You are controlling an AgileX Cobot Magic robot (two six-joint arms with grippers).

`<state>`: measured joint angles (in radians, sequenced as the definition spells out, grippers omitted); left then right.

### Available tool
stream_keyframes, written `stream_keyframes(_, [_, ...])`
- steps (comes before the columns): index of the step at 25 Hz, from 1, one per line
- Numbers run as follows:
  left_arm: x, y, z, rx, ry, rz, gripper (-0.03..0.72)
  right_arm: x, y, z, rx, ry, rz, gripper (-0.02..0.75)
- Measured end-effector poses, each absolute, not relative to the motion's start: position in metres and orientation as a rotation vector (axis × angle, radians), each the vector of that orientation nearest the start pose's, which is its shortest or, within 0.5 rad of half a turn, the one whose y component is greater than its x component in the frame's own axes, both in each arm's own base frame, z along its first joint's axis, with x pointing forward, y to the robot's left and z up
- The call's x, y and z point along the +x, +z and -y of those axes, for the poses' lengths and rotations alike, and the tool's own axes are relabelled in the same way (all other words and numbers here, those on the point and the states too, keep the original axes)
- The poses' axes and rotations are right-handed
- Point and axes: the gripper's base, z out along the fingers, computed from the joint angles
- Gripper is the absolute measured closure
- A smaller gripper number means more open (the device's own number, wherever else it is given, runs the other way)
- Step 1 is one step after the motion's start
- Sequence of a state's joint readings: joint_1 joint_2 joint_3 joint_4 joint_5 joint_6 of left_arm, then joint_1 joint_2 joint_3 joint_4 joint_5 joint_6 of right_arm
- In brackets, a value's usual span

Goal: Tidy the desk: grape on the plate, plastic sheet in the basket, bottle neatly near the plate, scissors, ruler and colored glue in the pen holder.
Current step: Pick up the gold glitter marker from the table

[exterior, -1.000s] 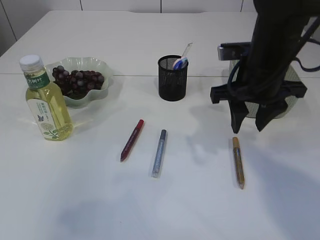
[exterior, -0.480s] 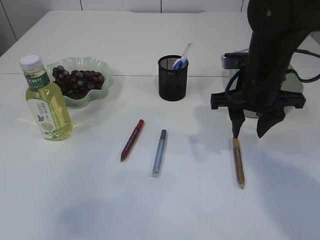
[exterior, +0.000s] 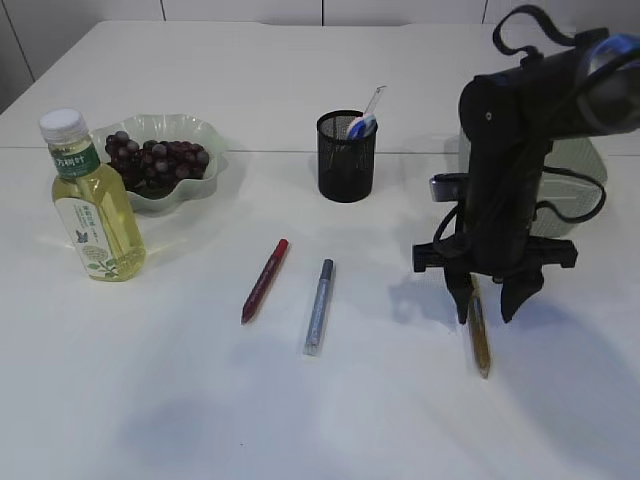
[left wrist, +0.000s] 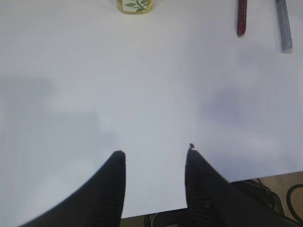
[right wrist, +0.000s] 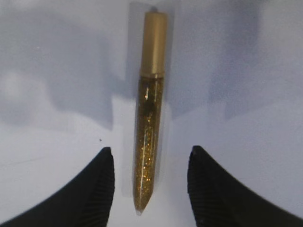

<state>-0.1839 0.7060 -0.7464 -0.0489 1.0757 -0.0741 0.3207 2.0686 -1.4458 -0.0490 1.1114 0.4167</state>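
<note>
White table [exterior: 300, 420] carried black holder [exterior: 345, 157] mid-back. Plate [exterior: 200, 135] stood far left of holder, bottle [exterior: 92, 205] beyond; red [exterior: 264, 280], silver [exterior: 319, 306], gold [exterior: 478, 325] glue lay in front; basket [exterior: 585, 165] right.

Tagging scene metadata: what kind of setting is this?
Likely a lab desk staged as an office or study desk: a plain white table, a mesh pen holder, and glitter glue pens laid out, one gold.

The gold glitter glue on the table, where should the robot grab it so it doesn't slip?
Probably around the middle of its tube, coming straight down from above. The gold glitter glue lies flat, long and thin, so fingers closing across its narrow sides fit best. The right gripper already has it between open jaws.
</note>
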Motion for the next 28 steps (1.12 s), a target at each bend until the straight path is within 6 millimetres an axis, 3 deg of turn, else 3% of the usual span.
stream_keyframes(5, [0.106, 0.315, 0.024, 0.128, -0.167, -2.531, 0.379, 0.375, 0.13, -0.12, 0.102, -0.116, -3.209, 0.339])
stream_keyframes(28, [0.105, 0.314, 0.024, 0.128, -0.166, -2.541, 0.379, 0.385, 0.123, -0.12, 0.113, -0.084, -3.176, 0.344])
